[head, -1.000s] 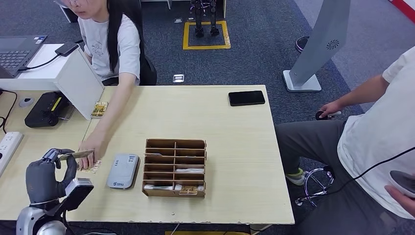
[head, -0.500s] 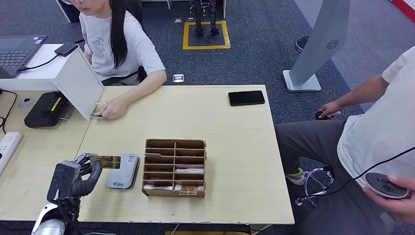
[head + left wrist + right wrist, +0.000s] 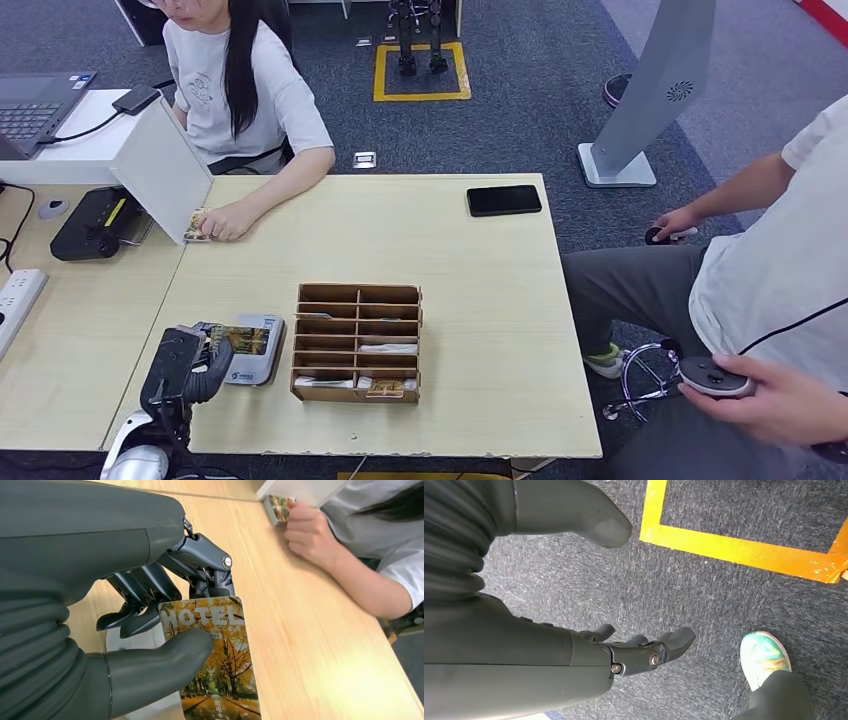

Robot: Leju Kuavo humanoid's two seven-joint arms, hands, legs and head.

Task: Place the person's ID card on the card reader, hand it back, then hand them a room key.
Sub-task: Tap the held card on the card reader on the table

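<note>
At the head view's lower left, the left hand (image 3: pixel 190 362) pinches the autumn-printed rectangular card (image 3: pixel 240 338) directly over the grey flat card reader (image 3: pixel 252 352).

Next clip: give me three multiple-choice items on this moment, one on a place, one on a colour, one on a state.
1. Where is the black phone?
A. far right part of the table
B. inside the wooden organizer
C. on the floor

2. What colour is the card reader?
A. red
B. light grey
C. green

3. What is the left hand doing?
A. hanging empty
B. pressing the phone
C. pinching the hotel card

Answers: 1 A, it lies near the table's far right edge. 2 B, pale grey casing. 3 C, thumb and fingers clamp the card.
</note>
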